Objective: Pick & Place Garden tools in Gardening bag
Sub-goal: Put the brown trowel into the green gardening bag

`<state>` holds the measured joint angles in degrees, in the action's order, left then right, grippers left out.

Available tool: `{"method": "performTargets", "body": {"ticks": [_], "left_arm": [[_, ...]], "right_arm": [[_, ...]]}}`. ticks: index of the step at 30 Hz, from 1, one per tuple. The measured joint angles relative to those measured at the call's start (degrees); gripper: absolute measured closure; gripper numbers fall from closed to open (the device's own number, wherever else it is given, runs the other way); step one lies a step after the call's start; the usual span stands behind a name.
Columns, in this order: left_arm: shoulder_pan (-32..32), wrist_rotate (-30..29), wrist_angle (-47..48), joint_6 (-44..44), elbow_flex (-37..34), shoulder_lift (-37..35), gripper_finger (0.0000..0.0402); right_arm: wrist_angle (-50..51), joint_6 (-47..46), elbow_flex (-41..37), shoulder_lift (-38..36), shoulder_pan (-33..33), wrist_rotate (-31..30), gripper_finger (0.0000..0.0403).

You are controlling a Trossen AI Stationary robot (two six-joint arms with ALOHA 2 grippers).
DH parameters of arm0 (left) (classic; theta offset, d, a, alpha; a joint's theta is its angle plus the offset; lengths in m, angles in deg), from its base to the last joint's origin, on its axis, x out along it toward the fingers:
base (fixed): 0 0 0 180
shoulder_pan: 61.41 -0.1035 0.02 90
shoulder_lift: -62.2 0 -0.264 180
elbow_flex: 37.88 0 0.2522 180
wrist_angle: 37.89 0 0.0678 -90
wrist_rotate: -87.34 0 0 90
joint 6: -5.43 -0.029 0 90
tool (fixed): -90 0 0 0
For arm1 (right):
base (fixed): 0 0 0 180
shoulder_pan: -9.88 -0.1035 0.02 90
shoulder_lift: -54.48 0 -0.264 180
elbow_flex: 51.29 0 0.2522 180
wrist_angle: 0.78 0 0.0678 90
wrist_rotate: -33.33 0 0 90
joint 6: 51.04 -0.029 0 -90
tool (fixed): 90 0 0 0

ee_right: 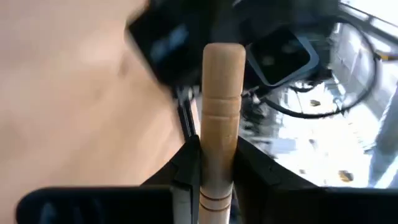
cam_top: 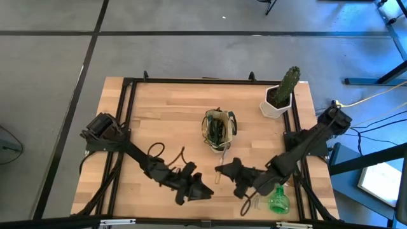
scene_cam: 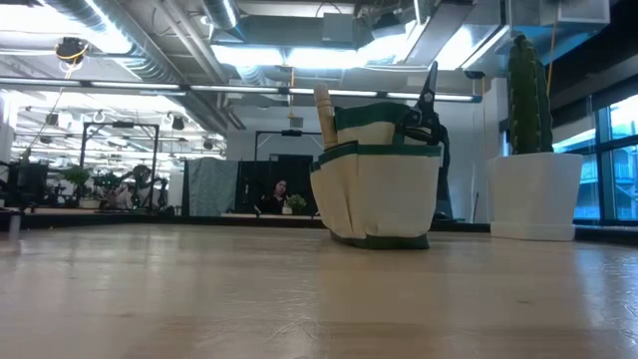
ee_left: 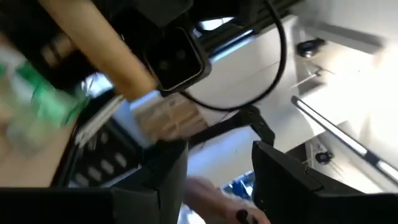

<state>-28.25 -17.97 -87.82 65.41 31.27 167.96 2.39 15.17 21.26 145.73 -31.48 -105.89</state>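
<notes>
Right gripper (ee_right: 214,171) clamped on a wooden tool handle (ee_right: 221,118), near the table's front edge, short of the gardening bag (cam_top: 219,129). Left gripper (cam_top: 205,191) partly open and empty, just beside that handle. Green spray bottle (cam_top: 278,200) lying right of both, well short of the bag.

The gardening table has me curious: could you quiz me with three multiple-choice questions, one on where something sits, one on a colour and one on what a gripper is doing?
1. Where does the cactus pot stand?
A. far right corner of the table
B. near left corner
C. inside the gardening bag

2. What colour is the spray bottle?
A. red
B. green
C. white

3. What is the right gripper doing?
A. hanging open and empty
B. gripping the cactus
C. shut on a wooden tool handle

Answers:
1 A, the high view shows it at the table's far right corner.
2 B, it is clear green plastic.
3 C, the right wrist view shows the fingers clamping the handle.
</notes>
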Motion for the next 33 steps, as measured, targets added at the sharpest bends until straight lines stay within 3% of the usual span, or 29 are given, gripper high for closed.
{"method": "performTargets", "body": {"ticks": [5,11,17,33], "left_arm": [[-2.0,3.0,6.5,11.3,0.0,0.0,0.0227],[-5.0,12.1,14.8,18.8,0.0,0.0,0.0227],[-7.9,17.9,21.6,13.4,0.0,0.0,0.0230],[-13.1,21.3,19.3,6.5,0.0,0.0,0.0227]], "right_arm": [[-0.6,11.3,0.0,6.0,-1.6,-6.8,0.0336],[-5.4,17.1,0.0,10.6,-3.7,-13.8,0.0336],[-11.0,20.4,0.0,10.8,-6.3,-17.4,0.0336],[-11.3,18.2,0.0,10.8,-6.6,-16.8,0.0336]]}}
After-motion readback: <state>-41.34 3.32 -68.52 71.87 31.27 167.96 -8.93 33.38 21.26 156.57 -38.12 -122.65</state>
